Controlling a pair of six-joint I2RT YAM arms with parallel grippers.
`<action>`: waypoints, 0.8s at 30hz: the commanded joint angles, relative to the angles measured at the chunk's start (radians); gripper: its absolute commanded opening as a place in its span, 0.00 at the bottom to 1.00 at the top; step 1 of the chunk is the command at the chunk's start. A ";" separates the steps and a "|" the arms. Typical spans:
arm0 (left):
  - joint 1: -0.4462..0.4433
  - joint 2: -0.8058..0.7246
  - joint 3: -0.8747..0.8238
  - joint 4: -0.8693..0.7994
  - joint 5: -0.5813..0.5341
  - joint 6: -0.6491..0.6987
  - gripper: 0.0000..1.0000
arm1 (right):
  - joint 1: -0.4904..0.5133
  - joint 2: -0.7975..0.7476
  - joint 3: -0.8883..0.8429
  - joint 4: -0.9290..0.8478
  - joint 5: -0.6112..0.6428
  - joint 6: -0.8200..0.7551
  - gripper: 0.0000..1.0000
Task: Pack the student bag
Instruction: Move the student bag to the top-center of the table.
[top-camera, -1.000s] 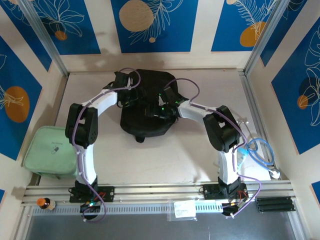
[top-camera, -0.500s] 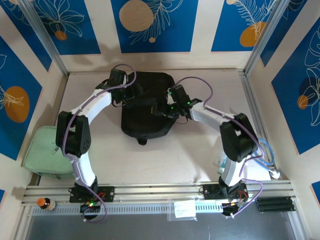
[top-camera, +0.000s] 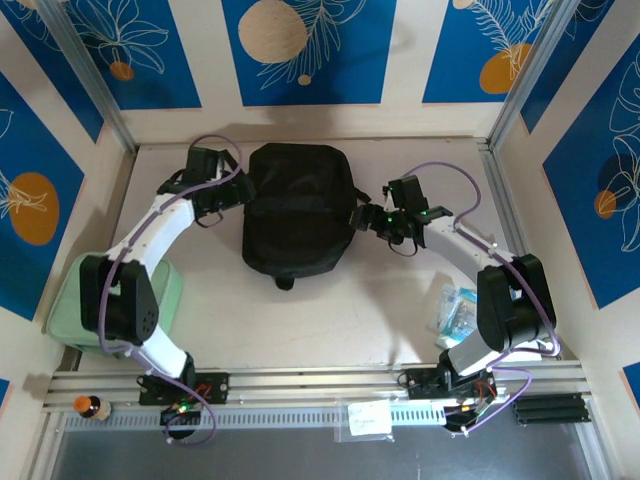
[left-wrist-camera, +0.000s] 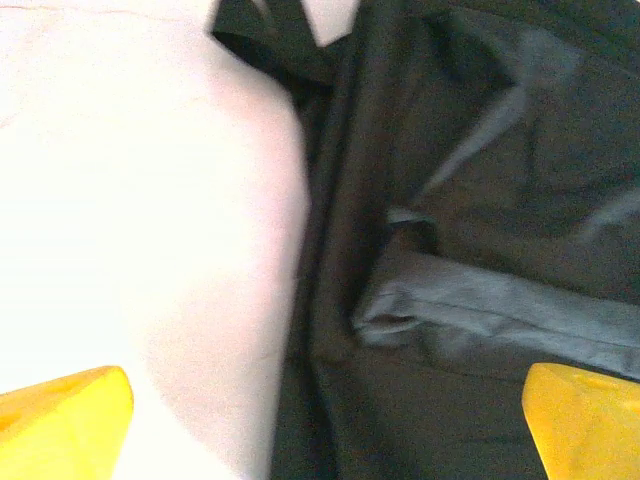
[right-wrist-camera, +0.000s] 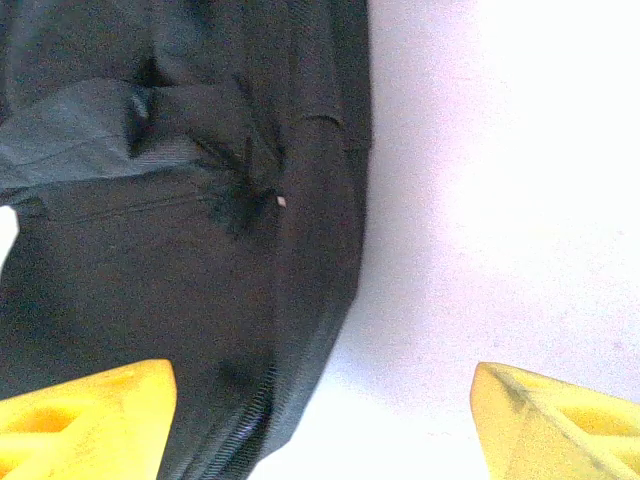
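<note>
The student bag (top-camera: 297, 210), a black fabric backpack, lies flat on the pale table (top-camera: 380, 300) a little beyond its middle, with a small loop at its near end pointing towards the arm bases. The left gripper (top-camera: 238, 190) sits just beside the bag's left edge near its far corner, and the right gripper (top-camera: 362, 216) sits just beside the right edge, so the bag lies between the two. In the left wrist view the yellow fingers (left-wrist-camera: 62, 420) stand at opposite lower corners with a broad gap between them, spread wide and grasping nothing; under that gap run the dark side seam of the bag, a greyish fold of its cloth and a strap end at the top, with bare table on the left. The right wrist view shows much the same (mirrored, with the table on the right): its yellow fingers (right-wrist-camera: 88, 420) are parted wide with nothing held, and the bag's curved edge and a ribbed strip run down between them. Whether either gripper touches the fabric cannot be told. A mint-green zip case (top-camera: 60, 300) lies at the table's near left, partly under the left arm's elbow, well apart from the bag. A clear plastic packet (top-camera: 458, 312) lies by the right arm's base, and a small orange-capped bottle (top-camera: 88, 405) stands on the front rail at the left.
</note>
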 joint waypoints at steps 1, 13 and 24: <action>0.041 -0.072 -0.051 -0.075 -0.058 0.037 1.00 | -0.006 -0.005 -0.005 -0.010 0.003 -0.034 0.78; 0.111 -0.086 -0.112 -0.077 -0.051 0.045 1.00 | 0.038 0.271 0.218 -0.047 -0.084 -0.068 0.78; 0.150 0.011 -0.090 0.010 -0.041 0.025 1.00 | 0.043 0.457 0.418 -0.169 -0.108 -0.091 0.75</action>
